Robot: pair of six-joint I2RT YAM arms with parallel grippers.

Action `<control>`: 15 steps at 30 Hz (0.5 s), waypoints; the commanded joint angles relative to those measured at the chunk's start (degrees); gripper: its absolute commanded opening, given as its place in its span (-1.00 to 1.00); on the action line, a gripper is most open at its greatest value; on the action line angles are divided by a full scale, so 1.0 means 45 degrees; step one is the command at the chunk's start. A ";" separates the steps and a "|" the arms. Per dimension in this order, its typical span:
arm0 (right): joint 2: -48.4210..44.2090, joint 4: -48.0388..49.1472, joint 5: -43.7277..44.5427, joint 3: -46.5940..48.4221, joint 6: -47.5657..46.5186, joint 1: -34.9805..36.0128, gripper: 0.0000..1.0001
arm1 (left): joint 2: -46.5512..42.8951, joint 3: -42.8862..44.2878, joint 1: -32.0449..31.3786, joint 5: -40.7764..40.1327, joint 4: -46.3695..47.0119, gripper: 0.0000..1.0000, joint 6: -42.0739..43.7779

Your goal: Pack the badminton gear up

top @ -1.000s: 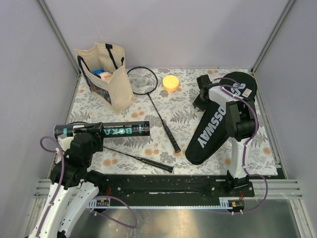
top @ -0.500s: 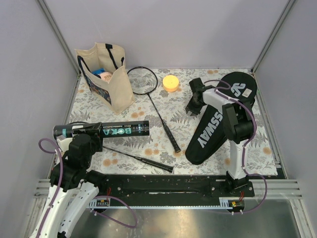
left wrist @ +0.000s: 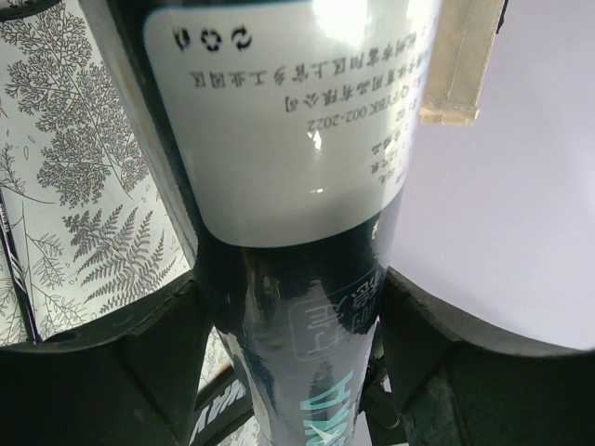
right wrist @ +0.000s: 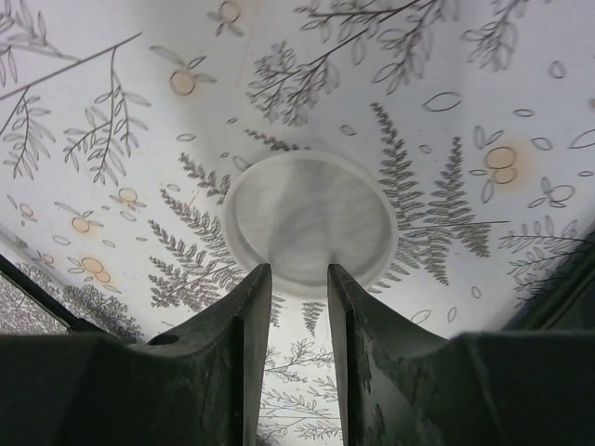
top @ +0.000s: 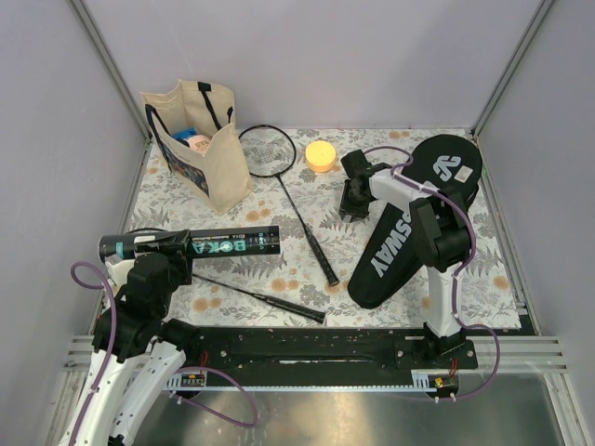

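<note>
Pinching the tube, likely light, slick and crushable, the left gripper grips near the middle; the right gripper, jaws narrowly parted, hangs over a thin lid, perhaps its cap.

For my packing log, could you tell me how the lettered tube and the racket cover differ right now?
The tube is a slim cylinder with teal lettering, clamped in the left gripper; the cover is flat, racket-shaped, white-lettered, lying ungripped on the cloth. Both are mainly black.
</note>
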 commanded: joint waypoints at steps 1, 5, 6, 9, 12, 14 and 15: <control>0.0099 -0.0139 0.0002 0.0295 -0.1026 0.0401 -0.24 | 0.0024 0.0469 0.0004 -0.0171 0.0553 -0.43 -0.0146; 0.0002 0.0096 -0.0429 0.0295 -0.1319 0.0401 -0.27 | -0.0034 0.0450 0.0004 -0.0209 0.0572 -0.43 -0.0127; -0.0076 0.0174 -0.0430 0.0314 -0.1436 0.0382 -0.26 | -0.0035 0.0450 0.0004 -0.0229 0.0572 -0.43 -0.0127; -0.0233 0.0370 -0.0859 0.0372 -0.1826 0.0420 -0.21 | -0.0054 0.0450 0.0004 -0.0229 0.0572 -0.43 -0.0127; -0.0234 0.0487 -0.1073 0.0490 -0.2100 0.0401 -0.18 | 0.0004 0.0450 0.0023 -0.0229 0.0572 -0.43 -0.0127; -0.0117 0.0585 -0.1288 0.0626 -0.2102 0.0420 -0.18 | 0.0004 0.0450 0.0004 -0.0229 0.0553 -0.43 -0.0127; -0.0058 0.0585 -0.1347 0.0685 -0.2101 0.0421 -0.18 | 0.0004 0.0469 0.0004 -0.0210 0.0553 -0.43 -0.0127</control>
